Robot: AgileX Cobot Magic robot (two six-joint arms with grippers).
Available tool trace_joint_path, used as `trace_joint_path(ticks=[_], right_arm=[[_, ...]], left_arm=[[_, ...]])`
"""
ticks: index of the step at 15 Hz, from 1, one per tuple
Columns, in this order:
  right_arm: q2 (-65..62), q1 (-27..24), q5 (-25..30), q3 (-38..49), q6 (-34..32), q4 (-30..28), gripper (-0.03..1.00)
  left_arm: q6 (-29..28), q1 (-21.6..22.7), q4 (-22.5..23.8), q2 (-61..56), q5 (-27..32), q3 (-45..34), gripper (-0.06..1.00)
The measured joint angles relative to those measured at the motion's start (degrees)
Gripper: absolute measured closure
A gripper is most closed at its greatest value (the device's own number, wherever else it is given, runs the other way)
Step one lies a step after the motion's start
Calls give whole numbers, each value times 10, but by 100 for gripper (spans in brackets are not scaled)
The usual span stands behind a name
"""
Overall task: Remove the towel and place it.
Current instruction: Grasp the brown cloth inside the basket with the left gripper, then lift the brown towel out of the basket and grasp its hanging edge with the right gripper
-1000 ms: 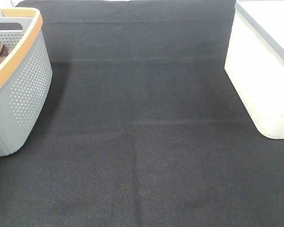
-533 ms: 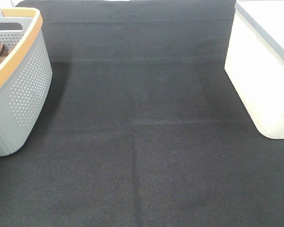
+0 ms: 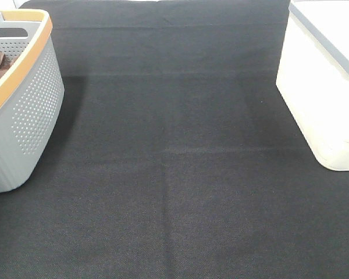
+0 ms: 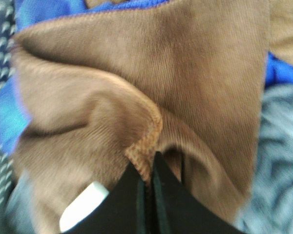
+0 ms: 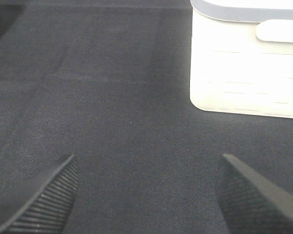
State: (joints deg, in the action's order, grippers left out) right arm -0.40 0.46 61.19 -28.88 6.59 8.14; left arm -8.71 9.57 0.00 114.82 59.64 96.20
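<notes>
A black woven cloth (image 3: pixel 174 174) covers the whole table, with faint fold lines across it. At 9 o'clock stands a grey perforated basket (image 3: pixel 38 99) with a tan rim; at 2 o'clock, a white bin (image 3: pixel 320 99) with a grey lid. The towel (image 4: pixel 185 73) lies inside the basket on blue cloth (image 4: pixel 278 73) and grey cloth (image 4: pixel 278 161). The left gripper (image 4: pixel 147 175) is clamped on the towel's stitched hem. The towel's white tag (image 4: pixel 83 204) is too blurred to read. The right gripper (image 5: pixel 146 192) hangs over bare cloth, jaws wide apart.

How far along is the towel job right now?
Grasp looks done: the left gripper is shut on the towel at its hem. The towel lies inside the grey basket, not yet lifted. Left: lifting it out and placing it. The right gripper hangs open, empty.
</notes>
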Motion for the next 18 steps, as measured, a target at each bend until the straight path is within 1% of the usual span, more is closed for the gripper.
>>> trace_joint_path(ticks=[1, 5, 7, 8, 9, 11, 15, 18], right_arm=[[0, 0, 0, 0, 0, 0, 23], [0, 0, 0, 0, 0, 1, 23], [0, 0, 0, 0, 0, 5, 23], [0, 0, 0, 0, 0, 5, 23], [0, 0, 0, 0, 0, 9, 23], [0, 0, 0, 0, 0, 21, 23], [0, 0, -1, 0, 0, 34, 23], [0, 0, -11, 0, 0, 57, 23]], left_arm=[[0, 0, 0, 0, 0, 0, 94], [0, 0, -15, -91, 5, 0, 94], [10, 0, -44, -143, -6, 0, 94], [17, 0, -70, -168, -18, 0, 94], [36, 0, -116, -207, -41, 0, 94], [74, 0, -185, -252, -73, 0, 94], [155, 0, -347, -332, -147, 1, 94], [222, 0, -489, -362, -182, 1, 94]])
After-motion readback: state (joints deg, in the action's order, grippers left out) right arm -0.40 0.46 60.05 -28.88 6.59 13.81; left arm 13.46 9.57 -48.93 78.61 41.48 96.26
